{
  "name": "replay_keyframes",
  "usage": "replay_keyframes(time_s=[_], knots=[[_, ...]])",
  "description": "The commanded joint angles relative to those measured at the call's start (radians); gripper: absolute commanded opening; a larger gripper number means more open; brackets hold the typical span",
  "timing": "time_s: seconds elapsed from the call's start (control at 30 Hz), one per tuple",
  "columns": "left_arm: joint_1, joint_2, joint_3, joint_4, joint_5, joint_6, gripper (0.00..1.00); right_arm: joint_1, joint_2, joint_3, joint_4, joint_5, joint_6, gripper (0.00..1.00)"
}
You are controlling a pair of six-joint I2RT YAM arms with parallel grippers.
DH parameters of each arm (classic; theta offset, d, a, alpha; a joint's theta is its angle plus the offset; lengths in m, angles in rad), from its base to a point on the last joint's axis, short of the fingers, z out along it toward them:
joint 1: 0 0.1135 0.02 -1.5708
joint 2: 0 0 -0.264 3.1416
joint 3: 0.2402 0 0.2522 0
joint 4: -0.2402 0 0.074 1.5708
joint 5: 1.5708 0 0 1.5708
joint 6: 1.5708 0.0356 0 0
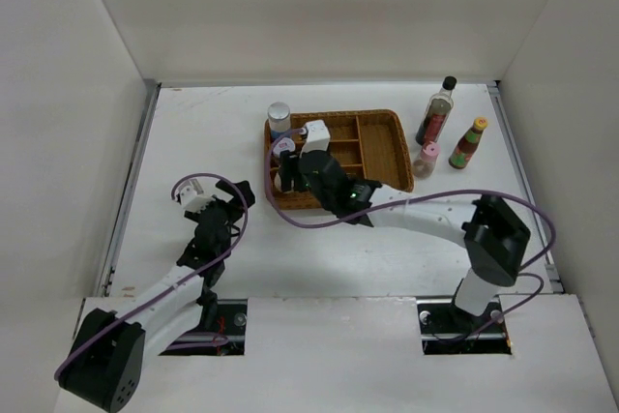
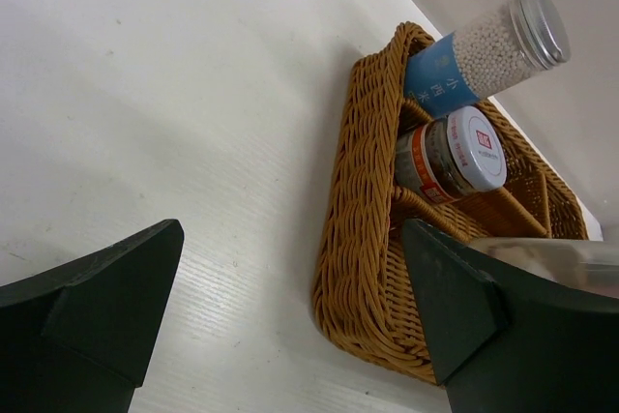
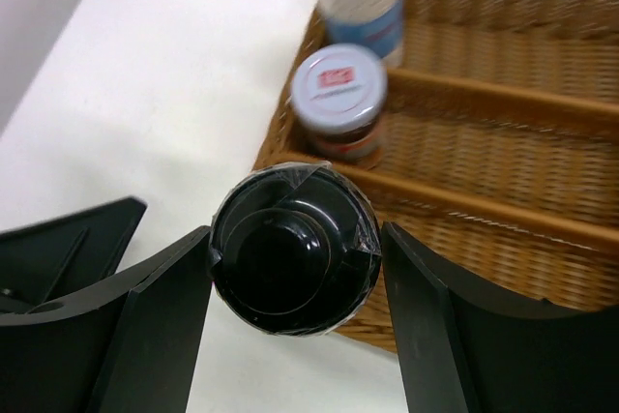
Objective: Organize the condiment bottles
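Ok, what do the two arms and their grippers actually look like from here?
The left arm and right arm have white links, bulky black joints and a purple cable looping alongside. The grippers' fingers are broad, matte dark wedges. I can see no markings.

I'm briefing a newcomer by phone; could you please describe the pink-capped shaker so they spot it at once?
On the white table, find the brown wicker tray; three bottles stand just right of it. The pink-capped shaker is the closest to the tray, and the shortest, unlike the tall clear black-capped bottle and the red yellow-capped bottle.
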Motion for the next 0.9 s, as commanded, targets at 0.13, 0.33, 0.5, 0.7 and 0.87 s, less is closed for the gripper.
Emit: replay_keyframes(time_s=[0.13,0.33,0.5,0.7,0.87], knots=[[0.006,0.014,-0.009,0.029,0.049,-0.025,1.0,0.039,0.123,0.13,0.091,-0.004,-0.057,0.56],[0.006,0.022,-0.007,0.032,0.052,-0.027,1.0,0.079,0.218,0.148,0.049,0.025,-0.06,0.63],[0.007,0.033,-0.004,0.034,0.053,-0.028,1.0,0.081,0.225,0.162,0.043,0.033,-0.061,0.85],[0.01,0.025,-0.007,0.034,0.055,-0.028,1.0,0.058,0.039,0.108,0.003,0.031,-0.086,0.99],[0.009,0.019,-0.006,0.036,0.06,-0.028,1.0,-0.054,-0.172,0.01,-0.017,0.043,-0.138,1.0]])
